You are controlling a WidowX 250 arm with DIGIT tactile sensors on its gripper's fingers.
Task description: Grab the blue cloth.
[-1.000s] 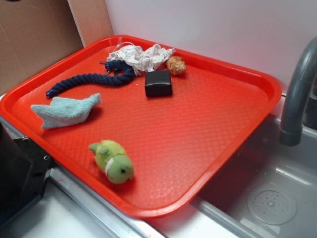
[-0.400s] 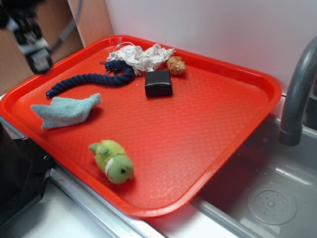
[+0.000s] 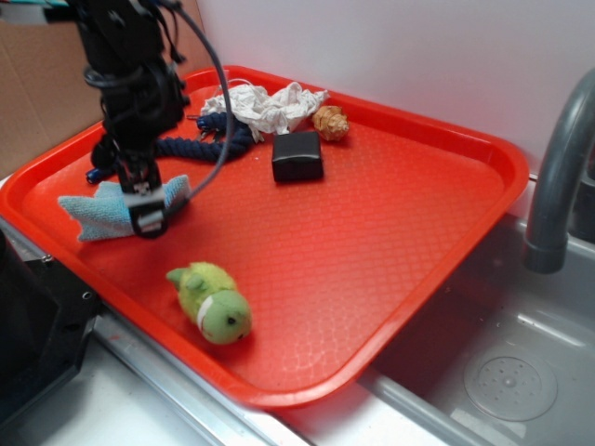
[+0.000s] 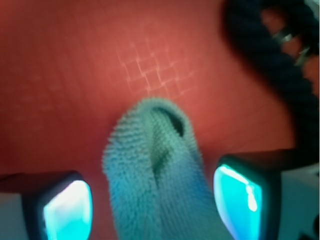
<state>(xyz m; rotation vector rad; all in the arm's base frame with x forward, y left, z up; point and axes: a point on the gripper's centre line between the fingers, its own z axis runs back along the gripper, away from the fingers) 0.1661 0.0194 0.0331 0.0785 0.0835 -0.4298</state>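
The blue cloth (image 3: 98, 209), pale teal and fuzzy, lies bunched up on the left side of the red tray (image 3: 372, 232). My gripper (image 3: 147, 206) is down over the cloth's right end, with its fingers pointing at the tray. In the wrist view the cloth (image 4: 155, 170) runs up between the two fingertips (image 4: 67, 210), with a gap on each side. The gripper (image 4: 152, 205) is open and straddles the cloth without squeezing it.
A dark navy rope (image 3: 200, 147) lies just behind the cloth and shows in the wrist view (image 4: 270, 55). A white rag (image 3: 265, 104), a black box (image 3: 297, 155), a brown ball (image 3: 330, 122) and a green plush toy (image 3: 212, 302) are on the tray. A sink and faucet (image 3: 558, 177) are at the right.
The arm has come in from the upper left and dropped down onto the blue cloth's right end. The cloth and other objects have not moved.
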